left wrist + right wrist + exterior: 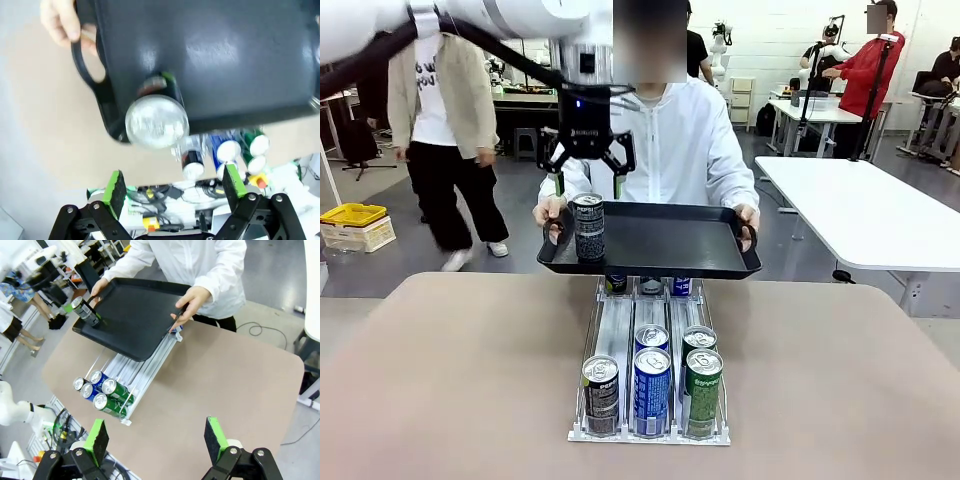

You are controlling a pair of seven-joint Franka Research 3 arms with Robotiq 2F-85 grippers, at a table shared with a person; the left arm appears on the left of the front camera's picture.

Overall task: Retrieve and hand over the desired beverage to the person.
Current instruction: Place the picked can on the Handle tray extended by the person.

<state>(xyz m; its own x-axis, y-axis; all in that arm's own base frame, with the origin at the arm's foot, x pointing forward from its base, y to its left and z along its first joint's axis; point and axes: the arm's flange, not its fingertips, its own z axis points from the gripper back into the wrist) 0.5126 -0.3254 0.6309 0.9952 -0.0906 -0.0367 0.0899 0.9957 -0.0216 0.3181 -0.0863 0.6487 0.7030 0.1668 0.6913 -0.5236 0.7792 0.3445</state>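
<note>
Dark can upright on black tray, just below left gripper, fingers spread, clear of can. Person holds tray by both handles over rack holding soda cans on bench. Right gripper fingers spread, empty

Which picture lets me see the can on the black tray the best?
The front view. There the dark can stands upright at the left end of the tray, with its side and top showing. The left wrist view looks down on its blurry silver top. The right wrist view shows it small and far off.
</note>
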